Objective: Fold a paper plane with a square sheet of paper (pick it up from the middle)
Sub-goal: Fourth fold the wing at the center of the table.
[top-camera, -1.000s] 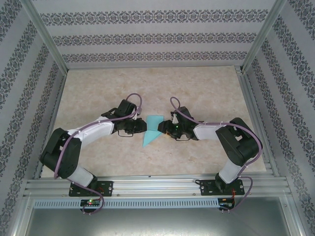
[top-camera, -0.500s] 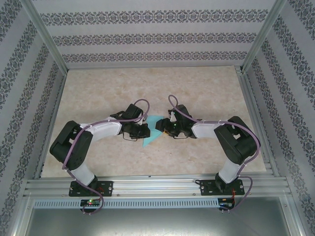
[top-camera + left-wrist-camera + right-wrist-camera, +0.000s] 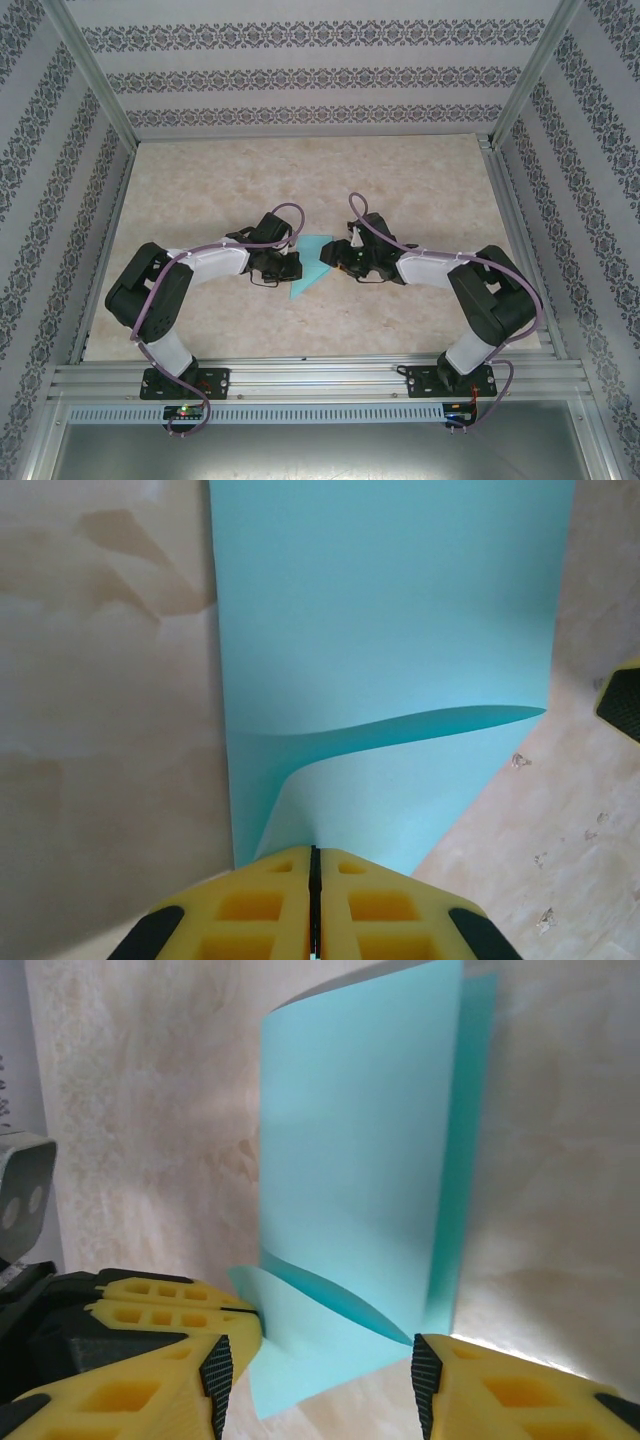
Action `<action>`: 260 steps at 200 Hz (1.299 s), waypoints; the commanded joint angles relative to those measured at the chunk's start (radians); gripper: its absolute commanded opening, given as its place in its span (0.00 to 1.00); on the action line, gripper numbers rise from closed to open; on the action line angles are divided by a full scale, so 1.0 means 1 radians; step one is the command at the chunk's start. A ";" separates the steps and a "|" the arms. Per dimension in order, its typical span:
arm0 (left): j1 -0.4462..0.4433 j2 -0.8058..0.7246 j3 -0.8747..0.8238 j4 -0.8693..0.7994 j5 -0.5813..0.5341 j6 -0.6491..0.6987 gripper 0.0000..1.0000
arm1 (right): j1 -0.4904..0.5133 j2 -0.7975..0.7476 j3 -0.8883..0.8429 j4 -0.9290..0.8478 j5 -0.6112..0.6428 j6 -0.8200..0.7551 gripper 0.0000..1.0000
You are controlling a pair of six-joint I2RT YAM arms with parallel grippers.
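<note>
Directly beneath paper sheet point(image 3: 310, 270), marbled table point(image 3: 200, 180).

The right gripper point(image 3: 321, 1385) has its yellow fingers standing apart. The near edge of the folded square sheet of paper point(image 3: 360, 1160) lies between them on the marbled table point(image 3: 150, 1110). Its lower flap curls up, perhaps touching one finger.

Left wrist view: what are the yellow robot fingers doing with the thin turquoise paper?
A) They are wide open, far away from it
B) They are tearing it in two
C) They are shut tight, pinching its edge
C: the left gripper shows its yellow fingers pressed together with no gap, and a lifted flap of the thin turquoise paper sheet curls right into their tips.
</note>
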 commanded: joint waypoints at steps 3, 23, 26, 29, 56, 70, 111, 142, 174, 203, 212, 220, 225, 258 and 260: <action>-0.004 0.016 0.020 0.007 -0.029 0.016 0.11 | -0.008 0.009 -0.016 -0.032 0.031 0.024 0.53; -0.004 0.005 0.010 0.017 -0.029 0.012 0.11 | 0.001 0.036 -0.016 0.014 0.000 0.039 0.53; -0.004 0.004 0.008 0.017 -0.029 0.012 0.11 | 0.000 0.041 -0.014 0.020 -0.007 0.041 0.53; -0.004 0.003 0.007 0.017 -0.029 0.012 0.11 | 0.003 0.046 -0.011 0.023 -0.012 0.043 0.53; -0.005 0.001 0.001 0.021 -0.033 0.009 0.11 | 0.009 0.078 0.005 0.090 -0.061 0.062 0.52; -0.004 0.001 -0.002 0.023 -0.033 0.007 0.11 | 0.011 0.090 0.025 0.106 -0.082 0.061 0.51; -0.004 -0.010 -0.012 0.034 -0.018 0.014 0.14 | 0.004 0.117 0.082 0.099 -0.117 0.002 0.49; -0.009 -0.040 -0.018 0.037 0.006 0.031 0.25 | -0.016 0.164 0.136 0.084 -0.164 -0.042 0.46; -0.077 -0.111 -0.026 -0.022 -0.121 0.044 0.42 | -0.032 0.202 0.180 0.065 -0.199 -0.059 0.35; -0.185 -0.142 -0.025 -0.088 -0.347 0.035 0.48 | -0.037 0.208 0.192 0.063 -0.215 -0.062 0.28; -0.219 -0.135 -0.020 -0.097 -0.402 0.029 0.49 | -0.037 0.208 0.197 0.065 -0.222 -0.062 0.27; -0.249 -0.125 -0.008 -0.114 -0.456 0.023 0.50 | -0.037 0.207 0.200 0.062 -0.224 -0.061 0.27; -0.267 -0.117 0.001 -0.123 -0.488 0.019 0.50 | -0.038 0.206 0.201 0.059 -0.226 -0.061 0.27; -0.336 -0.043 0.061 -0.179 -0.646 -0.006 0.51 | -0.043 0.203 0.205 0.056 -0.233 -0.054 0.27; -0.339 -0.040 0.064 -0.181 -0.652 -0.007 0.51 | -0.043 0.203 0.206 0.055 -0.233 -0.053 0.27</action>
